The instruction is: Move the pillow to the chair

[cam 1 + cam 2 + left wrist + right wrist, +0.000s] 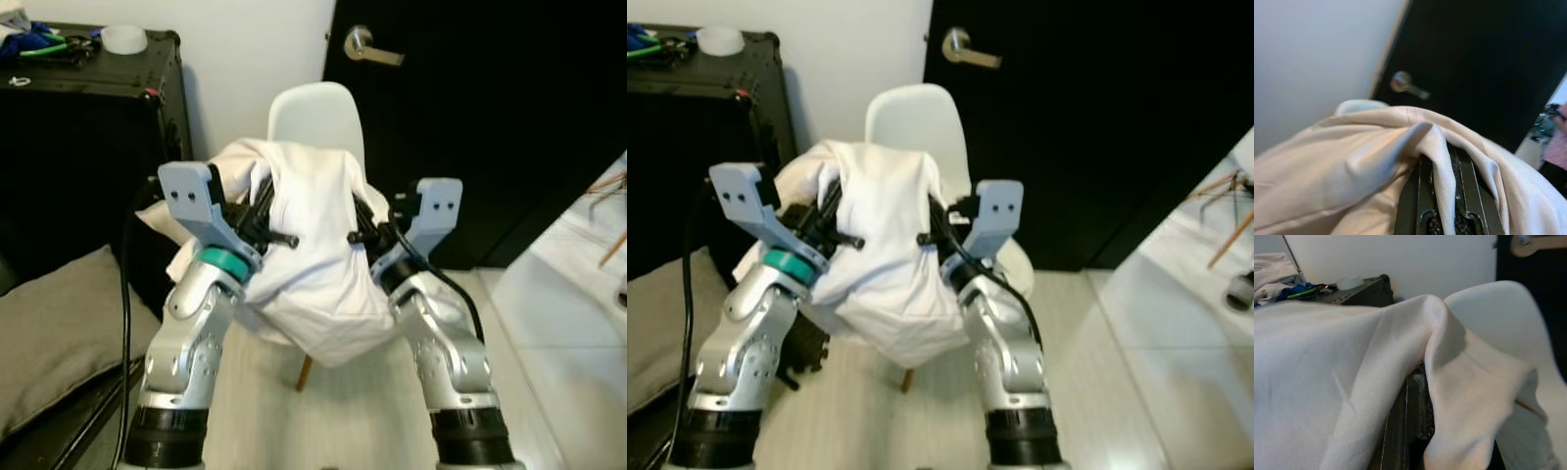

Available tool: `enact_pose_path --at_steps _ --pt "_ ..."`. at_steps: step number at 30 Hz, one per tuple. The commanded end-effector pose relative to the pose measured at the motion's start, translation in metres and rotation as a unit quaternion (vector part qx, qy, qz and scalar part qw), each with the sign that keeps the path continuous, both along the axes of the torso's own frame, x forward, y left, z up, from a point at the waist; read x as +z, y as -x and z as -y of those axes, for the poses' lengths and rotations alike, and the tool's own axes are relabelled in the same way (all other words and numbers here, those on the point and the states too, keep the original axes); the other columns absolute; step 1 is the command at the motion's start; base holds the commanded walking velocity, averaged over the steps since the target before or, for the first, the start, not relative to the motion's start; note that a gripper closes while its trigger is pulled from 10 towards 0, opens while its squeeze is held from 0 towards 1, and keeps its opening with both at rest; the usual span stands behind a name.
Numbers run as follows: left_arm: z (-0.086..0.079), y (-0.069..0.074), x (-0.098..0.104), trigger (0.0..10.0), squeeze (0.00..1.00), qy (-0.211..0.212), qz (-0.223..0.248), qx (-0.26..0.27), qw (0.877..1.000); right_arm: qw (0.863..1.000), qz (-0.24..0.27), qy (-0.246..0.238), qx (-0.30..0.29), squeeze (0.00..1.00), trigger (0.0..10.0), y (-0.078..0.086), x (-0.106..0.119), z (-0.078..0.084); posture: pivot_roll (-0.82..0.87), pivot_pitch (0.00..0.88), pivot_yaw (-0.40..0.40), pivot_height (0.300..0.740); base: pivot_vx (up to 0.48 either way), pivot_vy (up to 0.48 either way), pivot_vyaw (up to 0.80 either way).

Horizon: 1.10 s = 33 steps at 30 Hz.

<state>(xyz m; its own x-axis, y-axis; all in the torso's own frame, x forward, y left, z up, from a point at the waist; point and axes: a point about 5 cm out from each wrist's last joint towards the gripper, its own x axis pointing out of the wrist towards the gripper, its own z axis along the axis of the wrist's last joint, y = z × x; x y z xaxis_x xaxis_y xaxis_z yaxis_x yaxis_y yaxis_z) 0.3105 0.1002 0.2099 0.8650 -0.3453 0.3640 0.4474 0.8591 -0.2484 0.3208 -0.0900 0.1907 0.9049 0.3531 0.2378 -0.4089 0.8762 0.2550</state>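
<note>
Left eye view: the white pillow [309, 264] hangs between the 2 raised arms, directly in front of the white chair [315, 119], whose backrest rises behind it. The left gripper [266, 223] presses into the pillow's left flank and the right gripper [364, 230] into its right flank. The pillow's long axis runs roughly top to bottom, its lower corner sagging toward the floor [353, 411].

Right eye view: the same hold appears, with the chair's seat edge visible just beside the right arm. A black case [720, 117] stands at the left and a black door [1087, 117] behind the chair.

Left wrist view: cloth drapes over the black fingers [1422, 196], and a fold of pillow is pinched between them. The door handle [1408, 84] shows beyond.

Right wrist view: the pillow folds over the fingers [1408, 426]; whether they clamp cloth cannot be told. The chair backrest lies close behind.
</note>
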Motion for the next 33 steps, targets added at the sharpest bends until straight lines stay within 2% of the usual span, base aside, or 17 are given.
enact_pose_path --at_steps 1,8,19,22,28,33 --pt "0.0265 0.0051 0.0075 10.0 0.00 -0.004 0.018 -0.064 0.998 0.998 0.038 -0.005 0.055 0.00 10.0 0.0048 0.0159 -0.0193 -0.04 0.013 -0.056 0.740 0.424 0.000 0.00" --pt "0.0245 0.0043 0.0040 10.0 0.00 -0.014 0.006 -0.058 0.998 0.997 0.037 -0.002 0.069 0.00 10.0 0.0060 0.0153 -0.0247 -0.04 0.016 -0.059 0.740 0.114 0.000 0.00" --pt "0.0249 0.0062 0.0066 10.0 0.00 -0.030 0.024 -0.051 0.998 0.997 0.040 0.013 0.071 0.00 10.0 0.0077 0.0142 -0.0257 -0.04 0.011 -0.056 0.740 0.000 0.000 0.00" --pt "0.0256 0.0063 0.0068 10.0 0.00 -0.032 0.023 -0.052 0.998 0.997 0.038 0.012 0.070 0.00 10.0 0.0074 0.0136 -0.0256 -0.04 0.008 -0.057 0.740 0.000 0.000 0.80" --pt "0.0258 0.0050 0.0072 10.0 0.00 -0.032 0.020 -0.045 0.998 0.996 0.038 0.014 0.080 0.00 10.0 0.0078 0.0137 -0.0284 -0.03 0.000 -0.061 0.740 0.000 -0.352 0.80" --pt "0.0251 0.0039 0.0069 10.0 0.00 -0.030 0.018 -0.042 0.998 0.996 0.031 0.008 0.085 0.00 10.0 0.0071 0.0122 -0.0292 -0.03 0.000 -0.064 0.740 0.000 -0.388 0.00"
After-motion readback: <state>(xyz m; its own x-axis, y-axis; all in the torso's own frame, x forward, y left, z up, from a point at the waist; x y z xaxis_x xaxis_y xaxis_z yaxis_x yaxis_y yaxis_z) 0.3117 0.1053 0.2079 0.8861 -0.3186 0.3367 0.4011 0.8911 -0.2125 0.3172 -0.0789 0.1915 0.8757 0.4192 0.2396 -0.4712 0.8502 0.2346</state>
